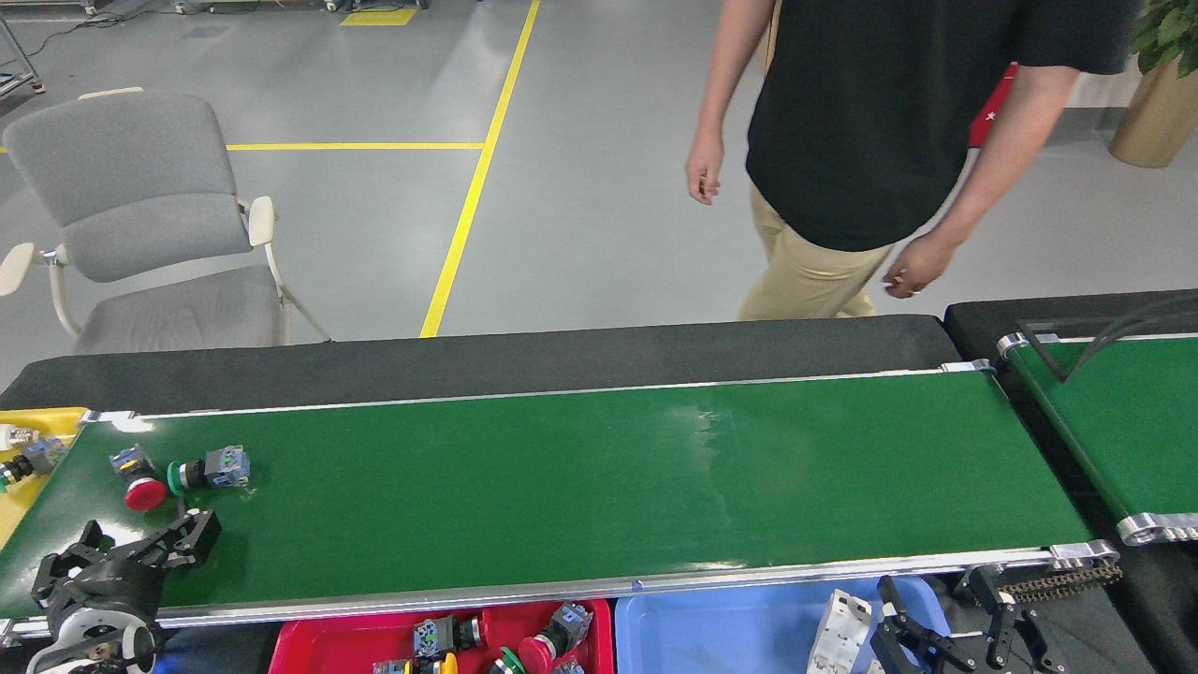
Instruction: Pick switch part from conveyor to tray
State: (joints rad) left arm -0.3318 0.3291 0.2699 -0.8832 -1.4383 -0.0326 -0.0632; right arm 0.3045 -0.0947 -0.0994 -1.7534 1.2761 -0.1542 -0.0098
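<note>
Two switch parts lie near the left end of the conveyor [562, 487]: one with a red cap [138, 479] and one with a green cap [208, 470], side by side. My left gripper [140, 545] stands open over the belt's front left corner, just in front of the red-capped part and not touching it. Below the front rail, a red tray [299, 646] holds several switch parts. My right gripper [941, 613] is open at the bottom right, beside a blue tray [711, 632] with a white part [836, 629] in it.
A yellow tray [42, 421] off the belt's left end holds another switch part [28, 461]. A person [861, 140] stands behind the conveyor's right half. A second green belt [1114, 421] runs at the right, and a grey chair [140, 234] stands at the back left.
</note>
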